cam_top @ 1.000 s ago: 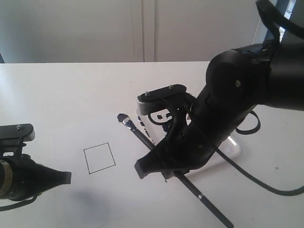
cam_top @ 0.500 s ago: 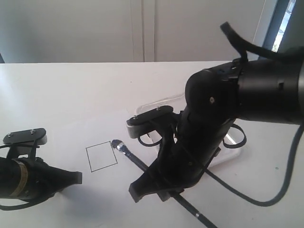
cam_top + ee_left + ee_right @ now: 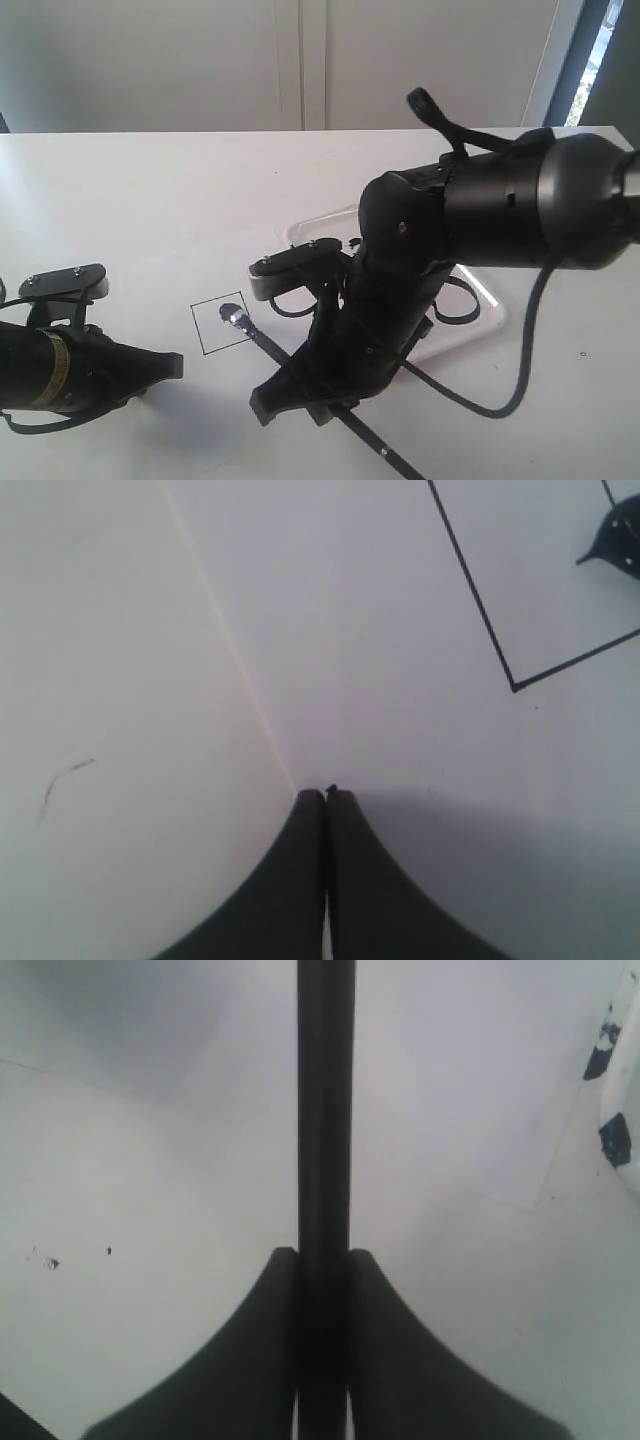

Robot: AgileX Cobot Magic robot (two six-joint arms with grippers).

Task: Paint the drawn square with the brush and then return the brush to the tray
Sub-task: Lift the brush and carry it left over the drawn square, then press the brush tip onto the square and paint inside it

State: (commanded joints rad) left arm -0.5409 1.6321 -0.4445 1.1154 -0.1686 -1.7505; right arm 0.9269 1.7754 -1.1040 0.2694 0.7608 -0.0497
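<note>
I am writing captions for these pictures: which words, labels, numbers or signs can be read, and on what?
No text can be read in any view.
The drawn square is a bare outline; the tray and brush show no lettering.
The tan band on the left arm is too blurred to tell.

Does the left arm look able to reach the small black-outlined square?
Probably yes: the shut left pincer sits beside that square, bare paper between; only the black-handled paintbrush tip lies inside it.
</note>
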